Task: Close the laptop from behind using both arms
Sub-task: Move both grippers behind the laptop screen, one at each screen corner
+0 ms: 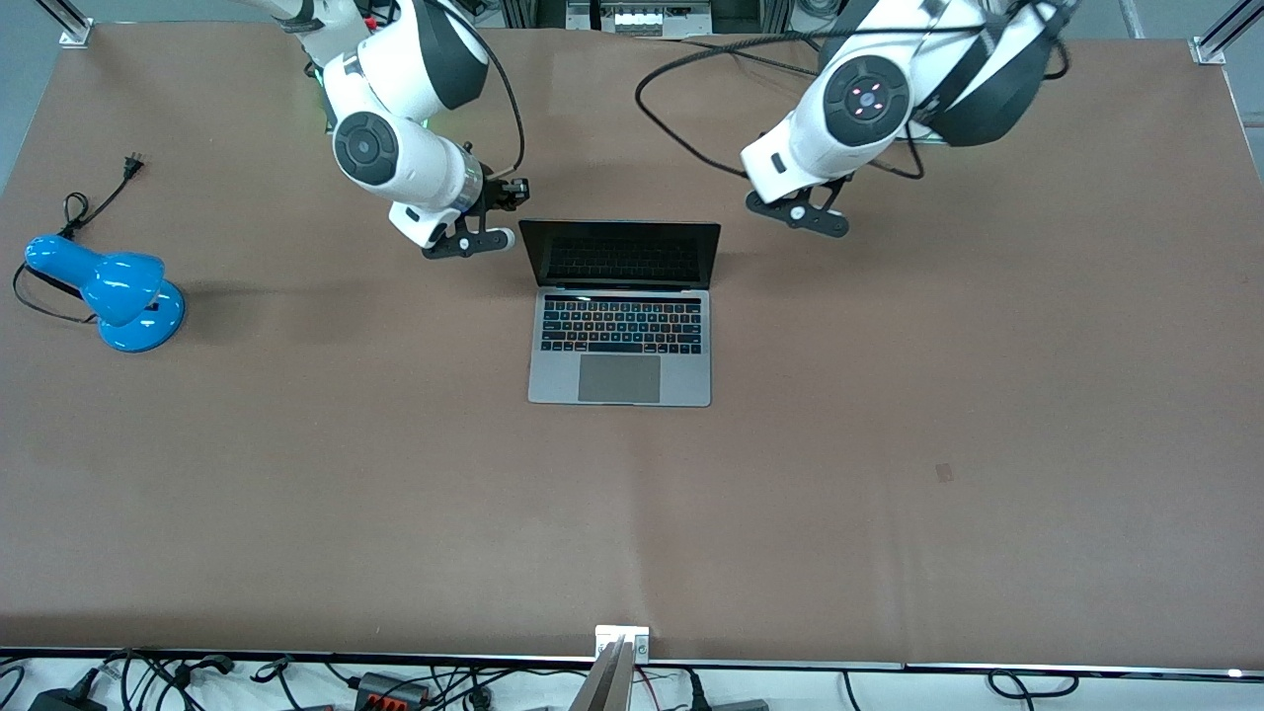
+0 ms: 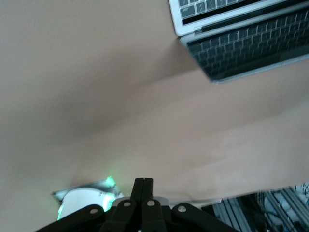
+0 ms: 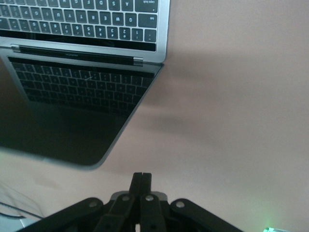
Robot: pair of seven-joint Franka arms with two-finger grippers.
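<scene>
- Arms: two white jointed robot arms reach from their bases, each bent downward beside the laptop's screen.
- Left tool [image 1: 798, 213] hangs over bare worktop [image 1: 889, 474], fingers [image 2: 143, 191] pressed together; right tool [image 1: 471, 241] likewise, fingers [image 3: 141, 186] pressed together, empty.
- One thin silver-grey laptop [image 1: 620, 341] sits open mid-worktop between them.
- One blue desk lamp [image 1: 114, 291] stands toward the right arm's end.

Brown table [image 1: 889, 513], blue desk lamp [image 1: 114, 291] toward the right arm's end.

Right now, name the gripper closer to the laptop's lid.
The right gripper, hanging beside the open laptop's lid corner; the left gripper hangs clearly farther off.
</scene>
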